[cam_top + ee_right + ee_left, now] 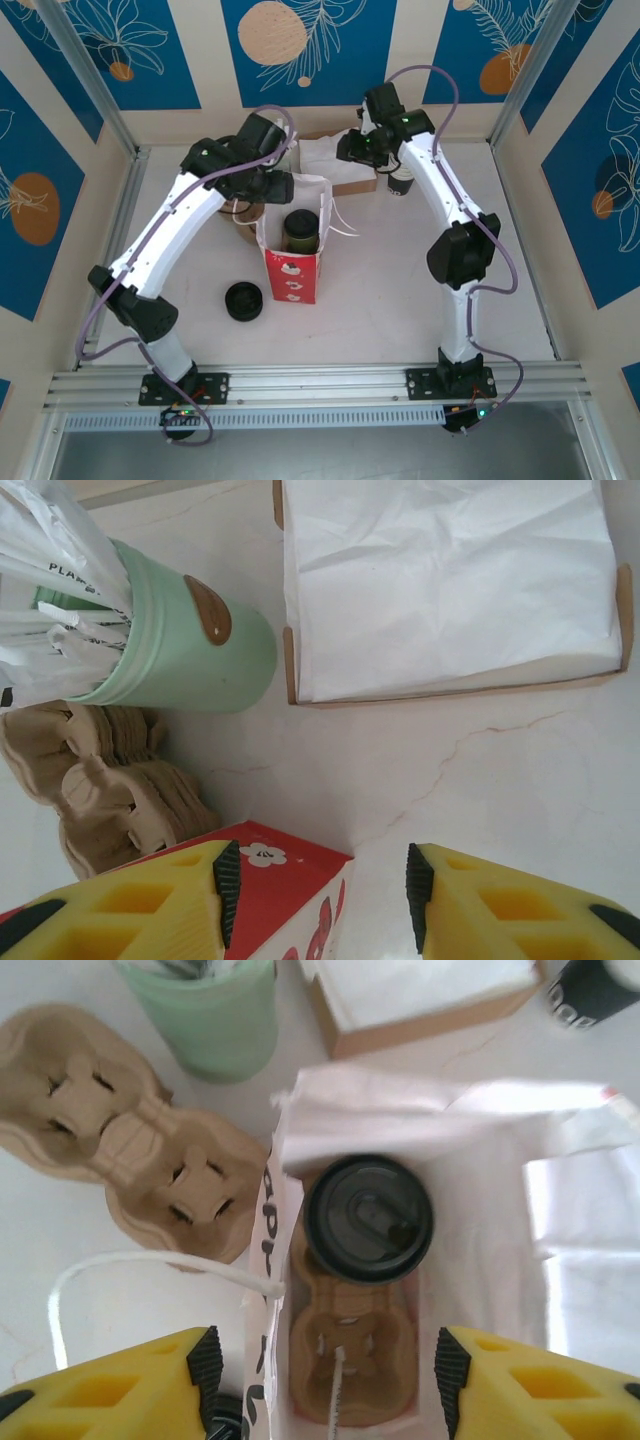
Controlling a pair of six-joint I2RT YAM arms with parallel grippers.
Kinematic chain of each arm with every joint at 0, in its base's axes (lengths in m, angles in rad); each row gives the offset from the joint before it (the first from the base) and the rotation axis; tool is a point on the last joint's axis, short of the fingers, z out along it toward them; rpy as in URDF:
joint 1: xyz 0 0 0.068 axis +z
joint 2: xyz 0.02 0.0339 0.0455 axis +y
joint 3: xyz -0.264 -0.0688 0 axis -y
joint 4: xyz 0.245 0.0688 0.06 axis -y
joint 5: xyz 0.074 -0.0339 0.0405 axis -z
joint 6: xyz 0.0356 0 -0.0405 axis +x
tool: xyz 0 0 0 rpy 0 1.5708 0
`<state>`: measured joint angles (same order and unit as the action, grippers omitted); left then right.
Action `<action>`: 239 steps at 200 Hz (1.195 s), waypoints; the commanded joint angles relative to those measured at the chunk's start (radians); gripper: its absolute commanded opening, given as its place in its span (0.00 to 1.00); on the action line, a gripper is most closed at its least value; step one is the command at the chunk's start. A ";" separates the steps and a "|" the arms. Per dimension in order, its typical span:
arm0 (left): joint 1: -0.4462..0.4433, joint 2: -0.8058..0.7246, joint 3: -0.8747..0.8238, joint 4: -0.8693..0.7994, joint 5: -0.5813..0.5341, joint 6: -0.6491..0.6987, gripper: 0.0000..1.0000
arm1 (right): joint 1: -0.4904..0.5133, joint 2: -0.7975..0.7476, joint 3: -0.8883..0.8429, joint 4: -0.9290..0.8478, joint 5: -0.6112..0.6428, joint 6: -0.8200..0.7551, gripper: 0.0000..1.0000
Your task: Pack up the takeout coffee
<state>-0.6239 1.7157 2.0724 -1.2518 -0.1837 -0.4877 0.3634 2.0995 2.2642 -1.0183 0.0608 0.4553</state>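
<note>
Coffee first: the takeout coffee (368, 1218) stands upright inside the red-and-white bag (292, 275), seated in one pocket of a cardboard carrier (350, 1325); its long axis is vertical and only the black lid faces up. The left gripper (328, 1380) hangs over the bag's mouth with its fingers spread wide and holding nothing; the lid lies ahead of them and on the line between them, the empty pocket closer to the tips. The right gripper (320, 900), also spread and empty, sits to the far right of the bag, over bare table between the bag's corner and the napkin box (440, 580). By my judgement the left arm is nearer; any regrasp would come straight down.
</note>
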 commanded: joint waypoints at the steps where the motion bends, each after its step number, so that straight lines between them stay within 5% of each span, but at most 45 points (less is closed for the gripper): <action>1: 0.013 -0.050 0.080 0.022 -0.014 0.028 0.63 | 0.022 0.060 0.080 0.032 0.046 -0.030 0.51; 53: 0.012 -0.256 -0.109 0.182 -0.098 0.049 0.67 | 0.060 0.277 0.287 0.002 0.134 -0.035 0.52; 116: 0.012 -0.478 -0.466 0.358 -0.153 0.074 0.69 | 0.051 0.405 0.319 0.111 0.247 -0.070 0.54; 239: 0.012 -0.479 -0.488 0.357 -0.196 0.102 0.70 | 0.035 0.613 0.451 0.246 0.330 -0.179 0.71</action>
<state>-0.6228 1.2381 1.5711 -0.9047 -0.3492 -0.4152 0.4053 2.6915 2.6793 -0.8055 0.3748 0.3016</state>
